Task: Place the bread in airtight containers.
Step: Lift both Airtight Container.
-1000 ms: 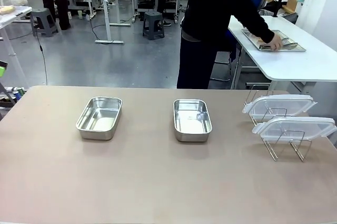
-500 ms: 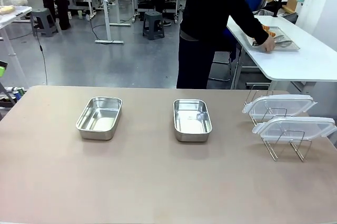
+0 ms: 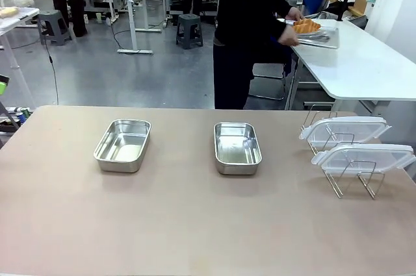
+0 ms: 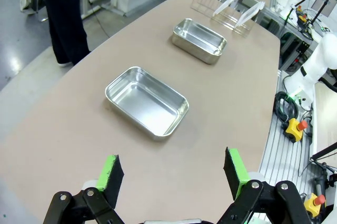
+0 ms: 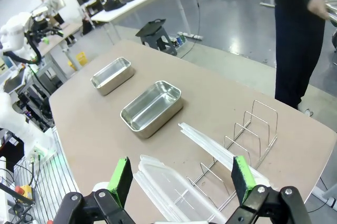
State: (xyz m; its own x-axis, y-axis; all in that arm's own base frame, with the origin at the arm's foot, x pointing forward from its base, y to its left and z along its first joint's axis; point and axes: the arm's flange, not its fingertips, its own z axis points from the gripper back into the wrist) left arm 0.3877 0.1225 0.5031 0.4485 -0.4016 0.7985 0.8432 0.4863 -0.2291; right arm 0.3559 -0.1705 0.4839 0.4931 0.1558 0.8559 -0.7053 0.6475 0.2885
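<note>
Bread (image 3: pixel 306 26): on metal tray (image 3: pixel 327 38) in person's hand (image 3: pixel 290 37), beyond far edge of table (image 3: pixel 195 224), right of centre | left container (image 3: pixel 123 144), middle container (image 3: pixel 237 147): empty, long axes across table | left gripper (image 4: pixel 172 165): wide, empty | right gripper (image 5: pixel 182 175): wide, empty, judged nearer bread.

No legible text, label, brand, number or sign appears on any item in the three views.

Front view faces across the table (image 3: pixel 195 237) at the person (image 3: pixel 244 29); both wrist views overlook the same steel containers (image 3: pixel 237 147).
</note>
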